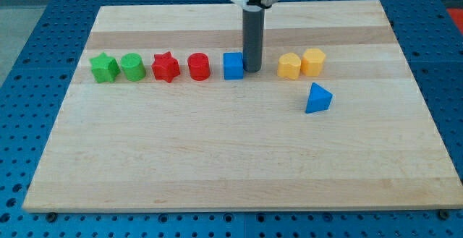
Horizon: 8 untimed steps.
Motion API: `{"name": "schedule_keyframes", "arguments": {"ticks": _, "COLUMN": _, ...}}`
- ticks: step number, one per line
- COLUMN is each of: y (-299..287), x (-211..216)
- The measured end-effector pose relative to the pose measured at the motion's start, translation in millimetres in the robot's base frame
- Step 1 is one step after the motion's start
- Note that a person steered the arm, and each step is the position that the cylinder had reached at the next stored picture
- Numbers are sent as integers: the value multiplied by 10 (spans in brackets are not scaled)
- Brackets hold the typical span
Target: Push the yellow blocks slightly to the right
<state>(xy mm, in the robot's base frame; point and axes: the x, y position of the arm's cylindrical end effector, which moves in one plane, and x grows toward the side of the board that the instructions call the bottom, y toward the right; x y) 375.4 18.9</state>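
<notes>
Two yellow blocks stand side by side right of centre on the board: one (pixel 289 66) on the left and one (pixel 313 61) on the right, touching each other. My tip (pixel 252 69) is just left of them, with a gap of about a block's width to the left yellow block. The tip stands right against the right side of a blue cube (pixel 233 66).
A row runs to the view's left: a red cylinder (pixel 199 66), a red star (pixel 166 67), a green cylinder (pixel 132 67), a green star (pixel 104 68). A blue triangular block (pixel 317 98) lies below the yellow blocks. The wooden board (pixel 231 158) rests on a blue perforated table.
</notes>
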Motion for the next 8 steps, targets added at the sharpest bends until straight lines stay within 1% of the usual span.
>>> {"name": "schedule_keyframes", "arguments": {"ticks": 1, "y": 37, "x": 27}}
{"name": "schedule_keyframes", "arguments": {"ticks": 3, "y": 205, "x": 357}}
{"name": "schedule_keyframes", "arguments": {"ticks": 4, "y": 289, "x": 407}}
{"name": "schedule_keyframes", "arguments": {"ticks": 7, "y": 337, "x": 95}}
{"name": "schedule_keyframes", "arguments": {"ticks": 8, "y": 548, "x": 42}}
